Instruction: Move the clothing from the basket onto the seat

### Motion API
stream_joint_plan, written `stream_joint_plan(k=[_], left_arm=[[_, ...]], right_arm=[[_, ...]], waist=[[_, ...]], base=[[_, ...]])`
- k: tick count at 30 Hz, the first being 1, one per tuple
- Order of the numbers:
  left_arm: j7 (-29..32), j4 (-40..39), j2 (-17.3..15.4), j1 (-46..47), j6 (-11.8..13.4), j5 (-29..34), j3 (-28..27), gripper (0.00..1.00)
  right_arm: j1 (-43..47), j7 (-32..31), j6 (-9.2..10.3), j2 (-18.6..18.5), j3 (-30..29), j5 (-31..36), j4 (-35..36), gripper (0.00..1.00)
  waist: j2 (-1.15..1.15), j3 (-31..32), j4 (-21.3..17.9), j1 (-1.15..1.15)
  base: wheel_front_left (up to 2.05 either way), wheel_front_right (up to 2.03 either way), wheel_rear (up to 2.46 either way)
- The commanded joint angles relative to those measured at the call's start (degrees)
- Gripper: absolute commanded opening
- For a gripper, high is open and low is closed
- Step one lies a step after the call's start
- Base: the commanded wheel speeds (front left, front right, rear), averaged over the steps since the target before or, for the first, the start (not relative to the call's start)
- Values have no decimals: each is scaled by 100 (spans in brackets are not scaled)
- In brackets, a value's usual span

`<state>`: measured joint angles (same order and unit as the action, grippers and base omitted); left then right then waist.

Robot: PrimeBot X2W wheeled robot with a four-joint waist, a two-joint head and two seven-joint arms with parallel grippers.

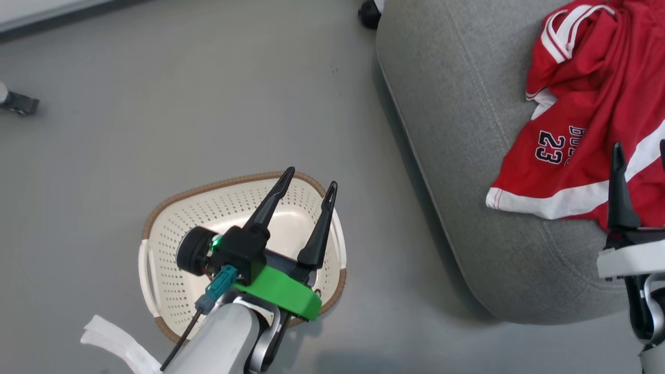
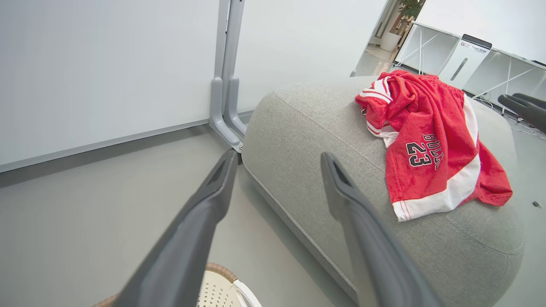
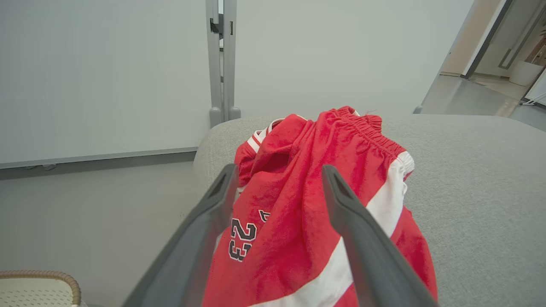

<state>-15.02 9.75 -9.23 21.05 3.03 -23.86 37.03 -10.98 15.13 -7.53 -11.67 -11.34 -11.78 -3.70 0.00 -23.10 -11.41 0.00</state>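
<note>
Right hand (image 1: 640,148), partly cut off at the edge, hangs above clothing (image 1: 582,104).

A grey floor (image 1: 156,104) meets a white wall panel (image 2: 106,64) with a grey upright post (image 2: 230,42).

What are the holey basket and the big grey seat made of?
The basket looks like smooth cream plastic: moulded walls dotted with holes, a brown woven-look rim. The seat looks like soft woven fabric over padding: speckled grey weave, stitched seams, rounded corners.
</note>
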Motion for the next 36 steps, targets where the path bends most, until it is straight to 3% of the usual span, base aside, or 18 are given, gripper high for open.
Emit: stream_joint_plan(k=[1, 12, 20, 36], left_arm=[[-19, 5, 76, -240, 21, 84, -157, 100], [-18, -261, 310, -1498, -76, 735, -1948, 100], [-13, -441, 472, -2329, -351, 1056, -2933, 100], [-13, -835, 629, -3248, -614, 1530, -3411, 100]], right_arm=[[167, 2, 7, -4, 67, 23, -20, 100], [603, 2, 8, 135, 793, 104, -322, 100], [885, 2, 8, 395, 1126, 69, -330, 100], [1547, 2, 7, 700, 1496, 331, 32, 100]], waist=[[0, 930, 582, 0], [0, 1907, 1367, 0], [0, 2365, 1582, 0], [0, 2665, 1358, 0]], base=[[0, 0, 0], [0, 0, 0], [0, 0, 0], [0, 0, 0]])
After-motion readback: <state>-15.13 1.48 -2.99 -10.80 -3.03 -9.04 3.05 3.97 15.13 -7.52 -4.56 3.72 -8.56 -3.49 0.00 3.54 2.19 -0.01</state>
